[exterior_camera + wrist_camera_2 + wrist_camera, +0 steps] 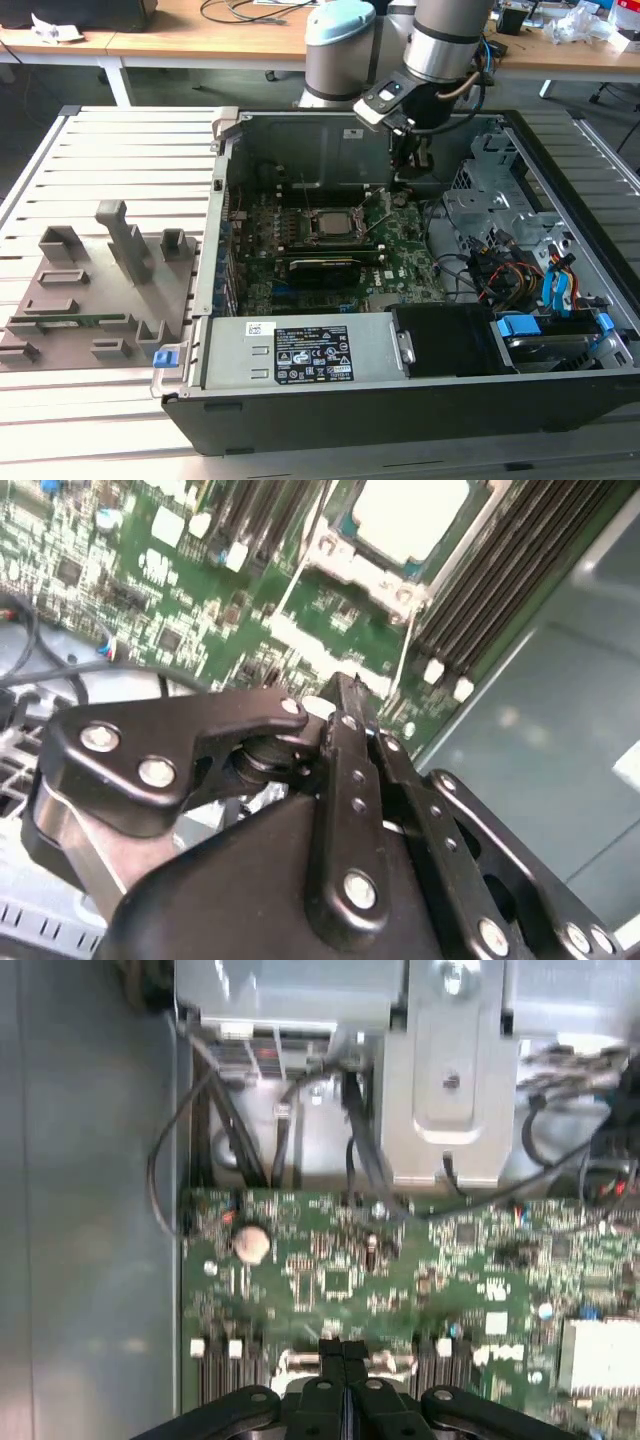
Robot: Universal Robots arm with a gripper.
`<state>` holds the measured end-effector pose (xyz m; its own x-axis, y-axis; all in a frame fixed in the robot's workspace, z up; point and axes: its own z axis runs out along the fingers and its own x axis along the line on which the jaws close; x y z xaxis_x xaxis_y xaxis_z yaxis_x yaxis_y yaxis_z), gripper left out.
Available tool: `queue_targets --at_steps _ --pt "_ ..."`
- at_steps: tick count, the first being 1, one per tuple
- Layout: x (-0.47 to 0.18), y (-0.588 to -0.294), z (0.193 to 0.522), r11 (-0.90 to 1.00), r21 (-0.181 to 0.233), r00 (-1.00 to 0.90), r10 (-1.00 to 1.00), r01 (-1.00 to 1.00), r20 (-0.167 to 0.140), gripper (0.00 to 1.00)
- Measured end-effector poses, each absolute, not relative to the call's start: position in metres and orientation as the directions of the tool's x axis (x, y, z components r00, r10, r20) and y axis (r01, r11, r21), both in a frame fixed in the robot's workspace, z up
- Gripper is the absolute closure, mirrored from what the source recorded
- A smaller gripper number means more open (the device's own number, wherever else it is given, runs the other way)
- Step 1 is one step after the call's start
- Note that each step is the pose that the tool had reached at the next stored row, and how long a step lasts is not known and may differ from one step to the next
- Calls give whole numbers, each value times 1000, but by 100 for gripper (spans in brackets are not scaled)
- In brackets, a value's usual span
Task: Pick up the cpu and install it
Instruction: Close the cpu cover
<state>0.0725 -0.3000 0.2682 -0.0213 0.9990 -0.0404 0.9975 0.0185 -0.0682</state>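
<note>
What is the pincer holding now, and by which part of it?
Nothing: the pincer is shut and empty; the cpu lies in the socket.

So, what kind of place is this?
Probably a robotics lab: a robot arm reaches into an open computer case on a slatted metal table, with wooden desks and cables behind.

Blurred chip (pixel 410 520), cut off by the picture's edge in the second wrist view; the gripper (pixel 345 692) hides much of the green board (pixel 150 590). Exterior view: arm (pixel 450 40) cut off at twelve o'clock.
</note>
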Motion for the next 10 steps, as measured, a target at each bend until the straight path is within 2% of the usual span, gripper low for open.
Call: queue_targets --at_steps 5,10 --pt "76 -300 250 20 -71 -23 999 997 -40 89" --pt "31 -300 250 20 -63 -23 999 998 -38 89"
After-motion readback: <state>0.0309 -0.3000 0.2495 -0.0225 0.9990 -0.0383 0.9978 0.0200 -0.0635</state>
